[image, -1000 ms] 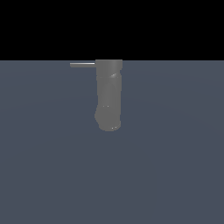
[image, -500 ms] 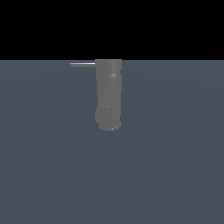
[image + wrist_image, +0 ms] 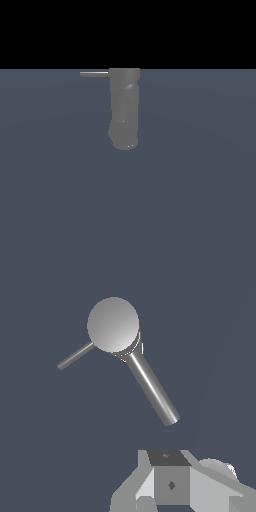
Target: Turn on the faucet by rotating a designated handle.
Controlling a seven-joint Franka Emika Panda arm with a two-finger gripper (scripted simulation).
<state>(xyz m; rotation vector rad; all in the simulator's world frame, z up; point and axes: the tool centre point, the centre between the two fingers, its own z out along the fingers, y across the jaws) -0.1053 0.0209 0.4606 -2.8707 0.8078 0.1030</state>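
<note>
Faucet (image 3: 124, 110) plain grey, no readable markings; handle (image 3: 94, 74) juts sideways; jaws' state cannot tell.

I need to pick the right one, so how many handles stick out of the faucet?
1 thin handle shows, sticking out from the top of the faucet toward the exterior view's left. Others could hide behind the body.
</note>
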